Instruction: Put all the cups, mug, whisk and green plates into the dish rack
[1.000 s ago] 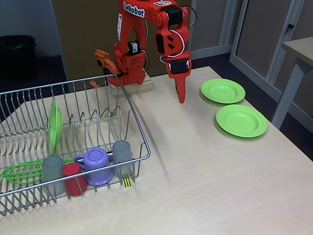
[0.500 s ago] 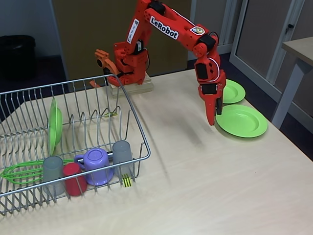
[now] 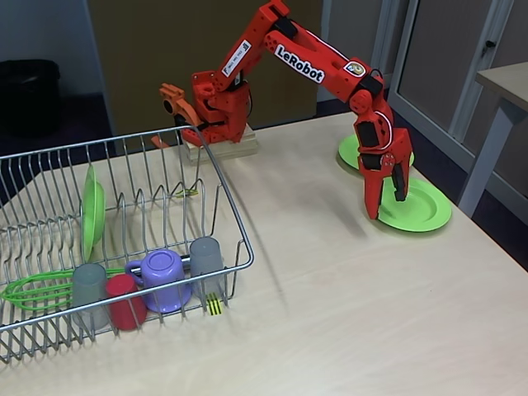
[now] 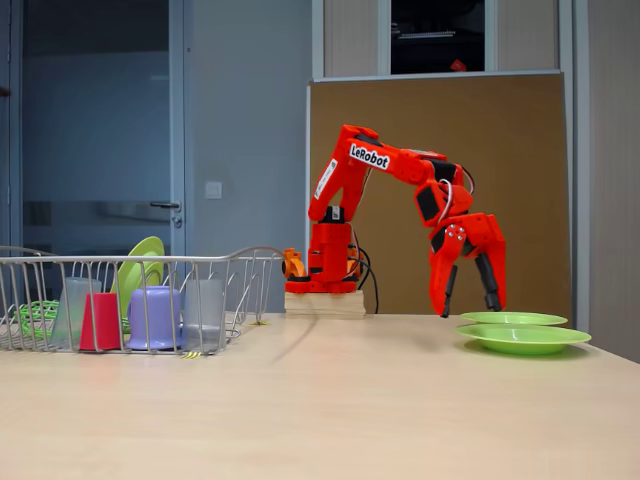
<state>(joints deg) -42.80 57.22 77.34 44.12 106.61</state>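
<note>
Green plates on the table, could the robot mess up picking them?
Maybe. The hand is open above the near green plate, whose low rim lies flat on the table, so the fingers might slip off. The far green plate sits very close and could get bumped.

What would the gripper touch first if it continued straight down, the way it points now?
Most likely the near green plate: the open gripper points down over that plate's left rim. How high it hangs above the plate is unclear.
</note>
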